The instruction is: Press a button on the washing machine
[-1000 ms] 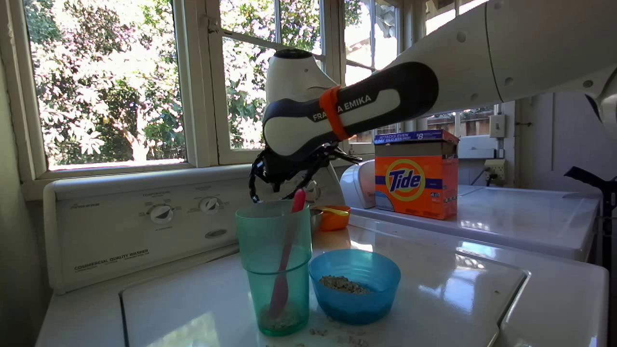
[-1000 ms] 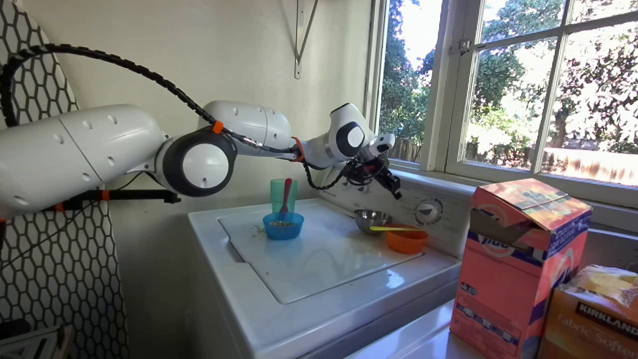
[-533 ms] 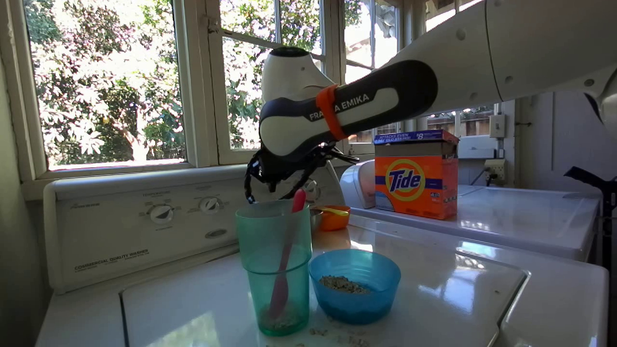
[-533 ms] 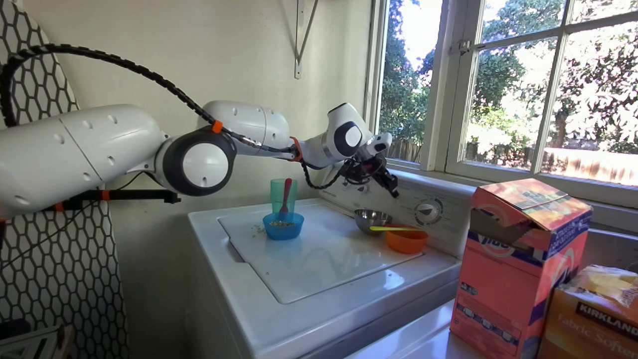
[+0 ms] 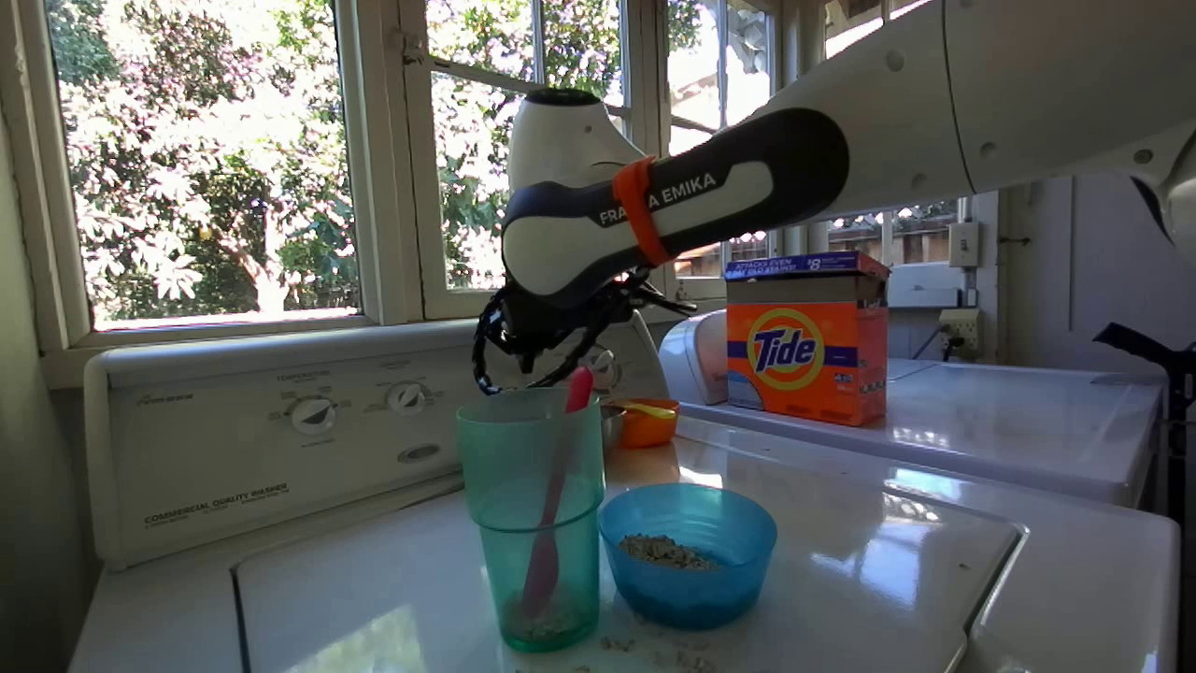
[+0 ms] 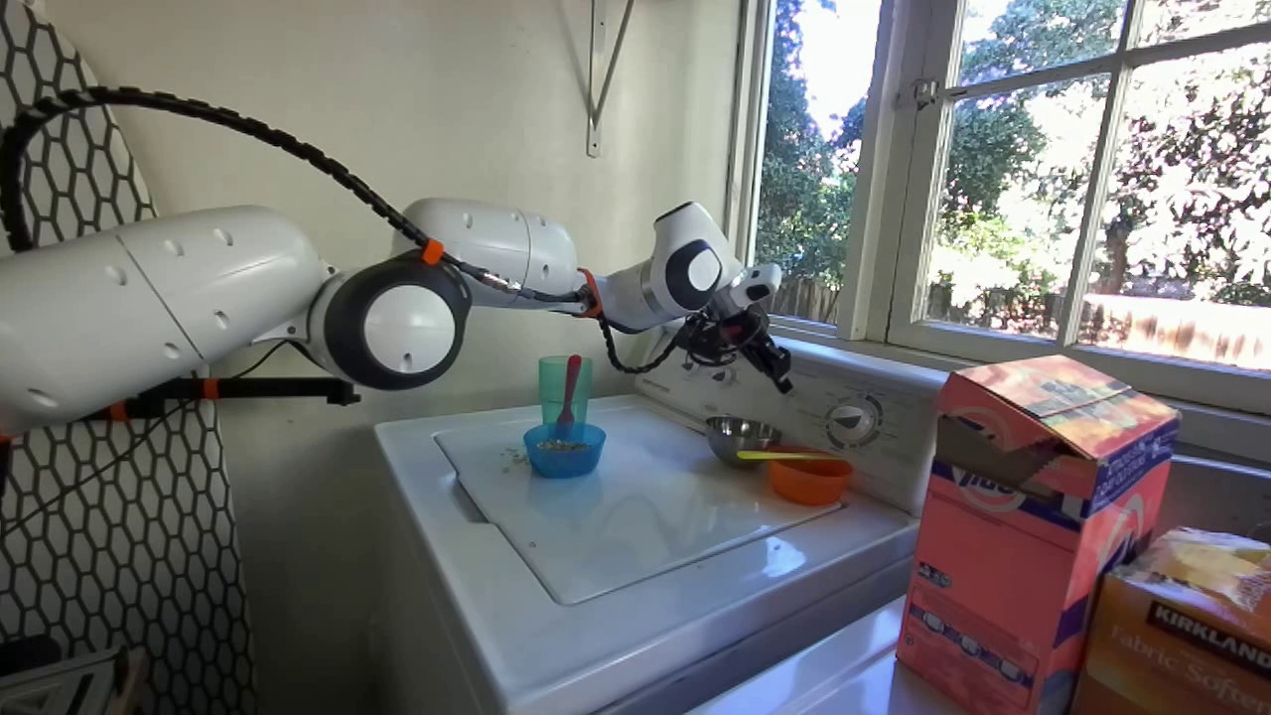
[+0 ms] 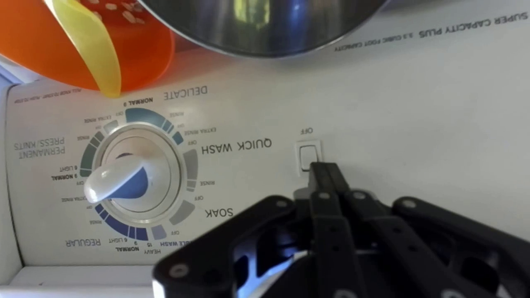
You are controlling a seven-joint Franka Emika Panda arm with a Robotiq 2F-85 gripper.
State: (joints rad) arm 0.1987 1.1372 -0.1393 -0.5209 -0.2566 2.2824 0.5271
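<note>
Washing machine (image 6: 645, 536) stood below window (image 6: 1104, 149). Wrist view, left to right: orange bowl (image 7: 140, 68), yellow utensil (image 7: 89, 41) across it; dial (image 7: 138, 174); steel bowl (image 7: 265, 25); white switch (image 7: 307, 156) marked OFF; gripper (image 7: 325, 167), jaws pressed together, nothing held, tips overlapping switch edge, contact couldn't be told.

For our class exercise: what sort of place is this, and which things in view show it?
Most likely a laundry room, perhaps in a home: there is a washing machine marked "Commercial Quality Washer", a Tide box, and a Kirkland box apparently labelled fabric softener.
</note>
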